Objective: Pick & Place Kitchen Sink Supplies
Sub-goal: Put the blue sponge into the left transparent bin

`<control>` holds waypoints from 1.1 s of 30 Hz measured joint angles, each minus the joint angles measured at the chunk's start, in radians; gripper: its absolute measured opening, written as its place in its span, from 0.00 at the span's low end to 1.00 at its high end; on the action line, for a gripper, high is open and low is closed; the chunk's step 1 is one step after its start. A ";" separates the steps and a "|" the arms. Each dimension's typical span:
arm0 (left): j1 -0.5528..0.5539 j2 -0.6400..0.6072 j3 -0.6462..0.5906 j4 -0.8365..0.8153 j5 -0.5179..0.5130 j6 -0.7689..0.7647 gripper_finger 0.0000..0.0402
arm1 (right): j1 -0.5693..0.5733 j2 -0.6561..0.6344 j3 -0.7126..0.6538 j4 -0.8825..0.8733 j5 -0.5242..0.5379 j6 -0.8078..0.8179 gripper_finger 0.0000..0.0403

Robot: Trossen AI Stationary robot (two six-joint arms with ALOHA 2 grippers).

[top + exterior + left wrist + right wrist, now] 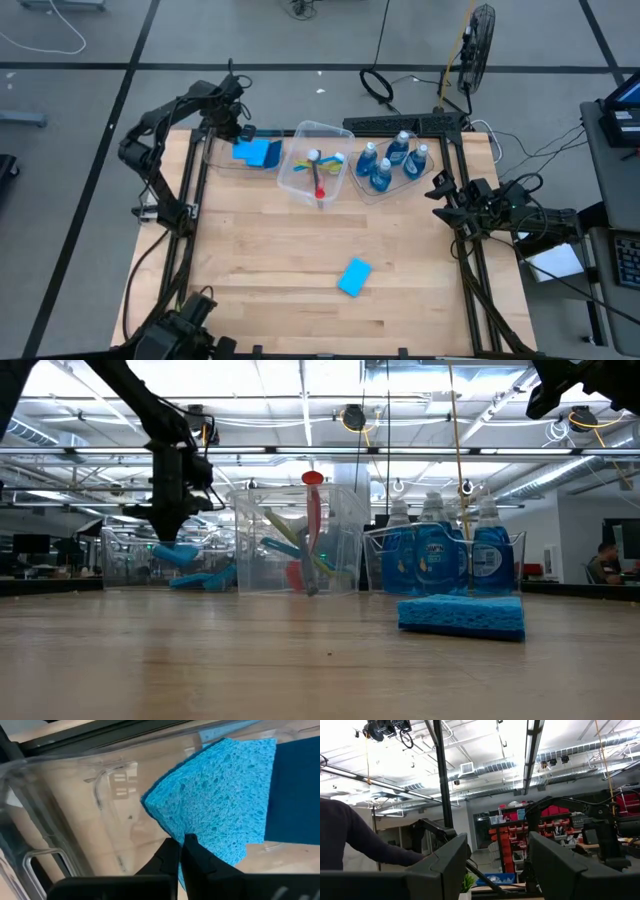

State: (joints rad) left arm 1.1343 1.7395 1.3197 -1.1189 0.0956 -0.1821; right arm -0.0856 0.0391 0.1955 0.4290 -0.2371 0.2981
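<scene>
My left gripper (243,130) is over the clear left tub (215,155) at the table's far left and is shut on a bright-blue sponge (220,800). More blue sponges (212,577) lie in that tub. One sponge (354,277) lies flat on the table near the middle front. The middle tub (300,180) holds the long-handled brushes (318,175), which lean against its walls. The right tub (360,185) holds several bottles of blue liquid (392,162), standing upright. My right gripper (443,187) waits open at the table's right edge, raised and touching nothing. My left gripper pinches the sponge between its two fingers at the sponge's edge (177,837), coming from above and pointing down into the tub. The sponge hangs tilted below the fingers (175,552), above the tub floor. How far back it reaches between the fingers does not show.
The three tubs stand in a row along the table's far edge. A dark frame (400,122) runs around the table. Bare wood (260,250) lies in front of the tubs. A person's dark sleeve (350,840) shows in the room, and a seated person (605,560) is far off.
</scene>
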 joint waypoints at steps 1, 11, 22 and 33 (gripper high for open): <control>0.000 0.002 0.000 -0.001 0.000 0.005 0.02 | 0.000 0.000 0.000 0.000 0.000 0.000 0.49; 0.000 0.002 0.000 0.000 -0.018 0.031 0.12 | 0.000 0.000 0.000 0.000 0.000 0.000 0.49; 0.000 0.001 0.000 -0.016 -0.018 0.095 0.31 | 0.000 0.000 0.000 0.001 0.000 0.000 0.49; -0.031 -0.186 0.000 -0.083 0.067 0.027 0.47 | 0.000 0.000 0.000 0.014 0.000 0.001 0.49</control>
State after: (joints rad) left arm 1.1032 1.5537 1.3201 -1.2022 0.1621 -0.1556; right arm -0.0856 0.0395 0.1955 0.4435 -0.2375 0.2989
